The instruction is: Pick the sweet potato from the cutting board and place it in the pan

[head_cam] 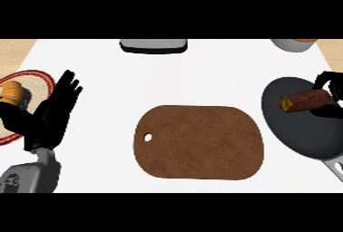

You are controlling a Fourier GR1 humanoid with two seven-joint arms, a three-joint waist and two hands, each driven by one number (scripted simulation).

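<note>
My left hand (57, 106) is matte black all over, with long slender fingers and a broad flat palm that narrows into a black wrist section. Below that I can see a small pale grey cuff, then the forearm (28, 177), a rounded grey shell with darker shading along its edges and a faint dark marking on its side. My right hand (330, 86) is the same plain black, only partly in view at the picture's edge.

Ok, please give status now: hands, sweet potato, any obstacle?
Left hand open, resting at left. Right hand shut on sweet potato, over pan. Cutting board bare. No obstacle.
</note>
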